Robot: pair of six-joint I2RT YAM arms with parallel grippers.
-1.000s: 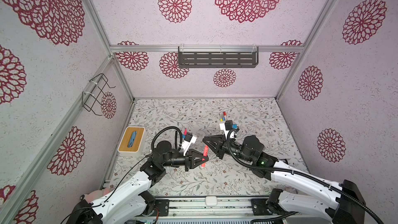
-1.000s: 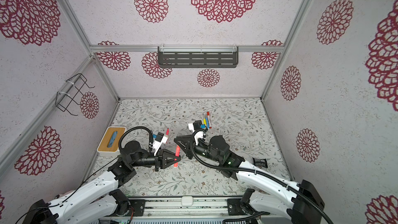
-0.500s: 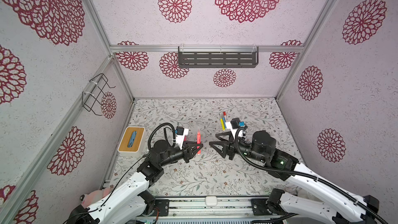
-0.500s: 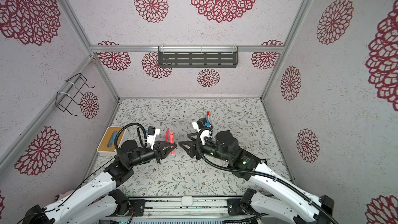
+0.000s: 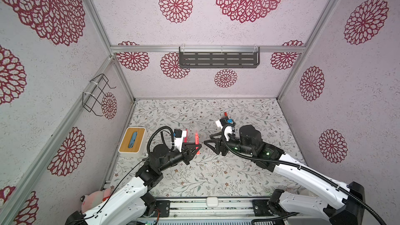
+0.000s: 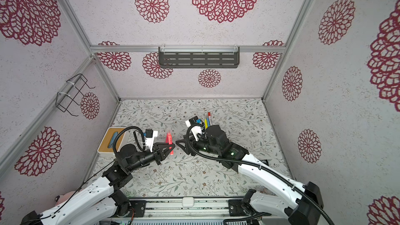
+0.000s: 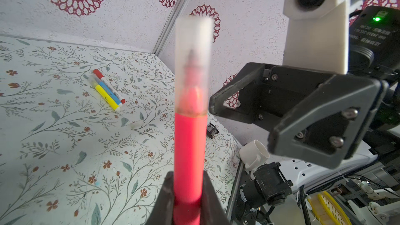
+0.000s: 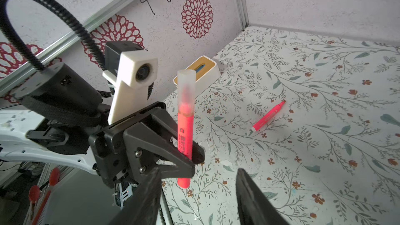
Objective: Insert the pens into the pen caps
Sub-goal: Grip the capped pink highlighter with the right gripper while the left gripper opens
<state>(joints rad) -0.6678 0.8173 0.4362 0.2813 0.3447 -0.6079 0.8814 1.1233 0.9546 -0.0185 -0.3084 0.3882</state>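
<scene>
My left gripper (image 7: 188, 180) is shut on the lower barrel of a pink-red pen (image 7: 189, 141), held upright above the table. A translucent pen cap (image 7: 192, 61) sits over its tip. Both top views show this pen (image 5: 196, 141) (image 6: 169, 139) at the left gripper (image 5: 198, 147). My right gripper (image 8: 198, 170) stands open and empty just right of it (image 5: 207, 141), not touching. A second pink pen (image 8: 269, 119) lies uncapped on the table. Yellow, blue and red-ended white pens (image 7: 108, 91) (image 6: 206, 121) lie together at the back. One loose pen cap (image 7: 136, 124) lies near them.
A white box with a wooden lid (image 5: 132, 140) stands by the left wall. A dark shelf (image 5: 218, 59) hangs on the back wall and a wire rack (image 5: 97, 94) on the left wall. A small black part (image 7: 212, 129) lies near the right wall.
The right gripper has opened and let go of the cap. The left gripper has moved slightly back and left with the pen, which now carries the cap.
</scene>
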